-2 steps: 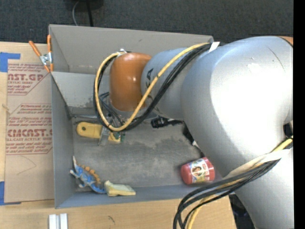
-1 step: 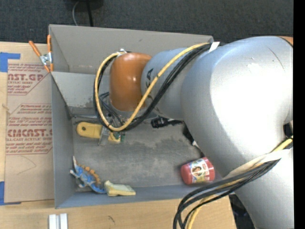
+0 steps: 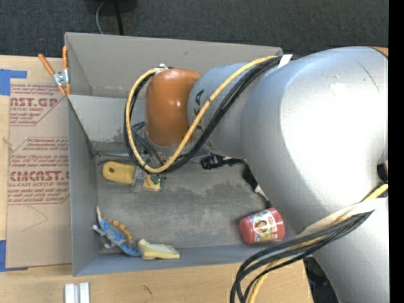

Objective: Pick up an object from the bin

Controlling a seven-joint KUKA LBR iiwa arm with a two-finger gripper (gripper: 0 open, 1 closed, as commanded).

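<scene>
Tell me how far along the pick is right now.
Done: the claw is down in the bin, beside a yellow rounded piece at the left. In hand: the approach; nothing can be seen held. Left: grasp something and lift it out. The red can lies apart, lower right.

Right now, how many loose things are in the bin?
4: yellow rounded block beside gripper; red can lower right; blue toy lizard, pale yellow piece lower left. Arm may hide more.
</scene>
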